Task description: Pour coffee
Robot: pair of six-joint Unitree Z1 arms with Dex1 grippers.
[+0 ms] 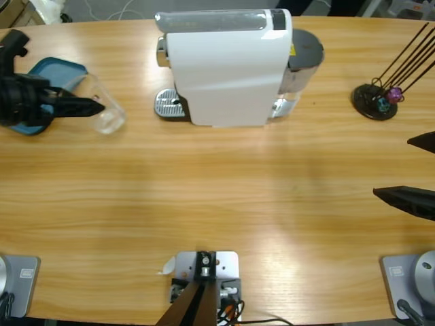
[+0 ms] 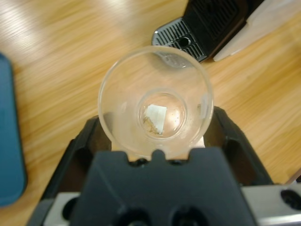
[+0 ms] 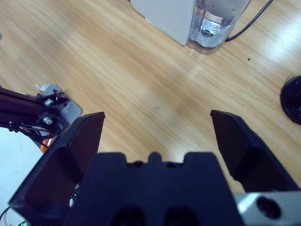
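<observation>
The left hand (image 1: 95,106) is closed on a clear glass tumbler (image 2: 155,101), one black jaw on either side of its wall. In the left wrist view the tumbler's open mouth faces the camera; a pale square patch shows at its base, and only a faint brownish trace that may be the coffee (image 2: 151,125) lies beside that patch. In the high view the tumbler (image 1: 107,107) lies tilted, mouth pointing back toward the hand. No red mark can be made out.

Behind the left hand sits a blue tray (image 1: 60,71) on the wooden table (image 1: 217,197). Ahead of the tumbler, well apart, is the metal drip grate (image 1: 167,104) of a white coffee machine (image 1: 228,64). A small yellow label (image 1: 293,49) sits on the machine near its grey rear tank; its writing cannot be read.

The right hand (image 3: 157,136) is open, jaws spread wide over bare table, gripping nothing. Beyond it stands the machine's clear water tank (image 3: 214,21). To one side is a black round stand (image 1: 374,100) with thin dark rods.
</observation>
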